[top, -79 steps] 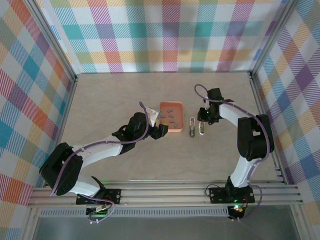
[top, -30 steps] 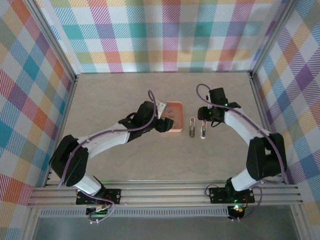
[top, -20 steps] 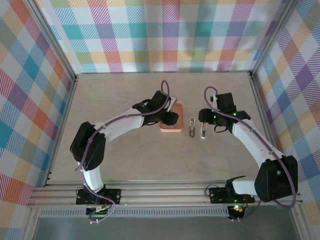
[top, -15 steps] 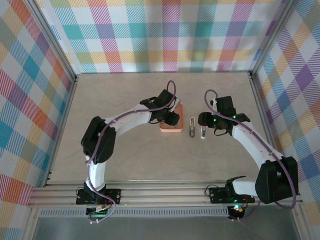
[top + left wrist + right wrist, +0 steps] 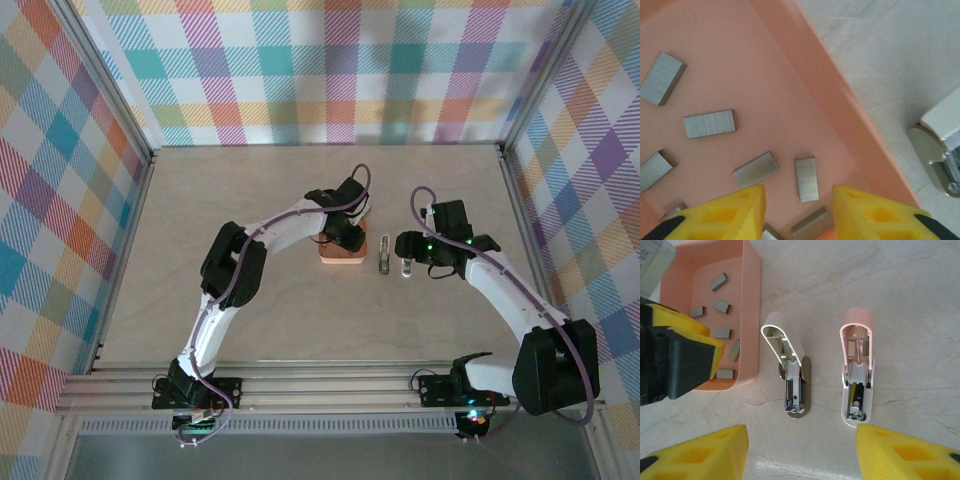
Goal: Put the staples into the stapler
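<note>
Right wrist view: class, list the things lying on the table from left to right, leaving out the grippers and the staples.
The tray → white stapler → pink stapler.

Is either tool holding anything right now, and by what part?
Nothing is held. The left tool is open above the staples in the orange tray; the right tool is open near the stapler.
</note>
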